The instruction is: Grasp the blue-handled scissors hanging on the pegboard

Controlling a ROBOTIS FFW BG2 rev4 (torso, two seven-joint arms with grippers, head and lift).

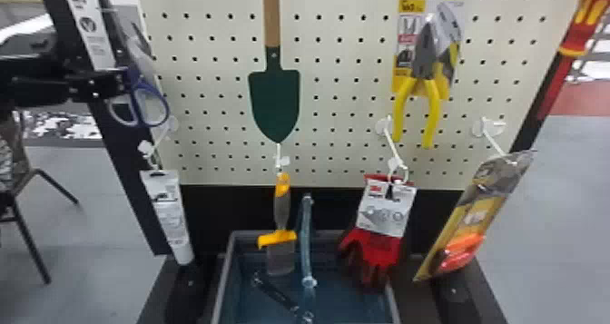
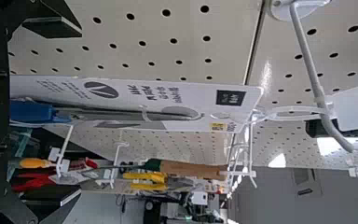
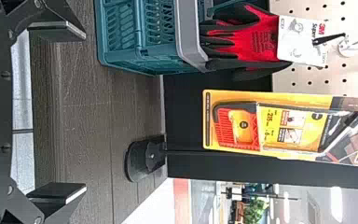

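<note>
Blue-handled scissors hang on their white card at the pegboard's left side, handles down. My left gripper is level with the upper part of those handles, overlapping them in the head view. Seen from the left wrist, the scissors lie between the widely spaced fingers of the left gripper, which stands open; neither finger touches the handle there. My right gripper is idle, open and holding nothing, low in front of the stand's dark base.
The pegboard also bears a green trowel, yellow pliers, red gloves and a packaged saw. A white tube hangs below the scissors. A teal basket sits at the base.
</note>
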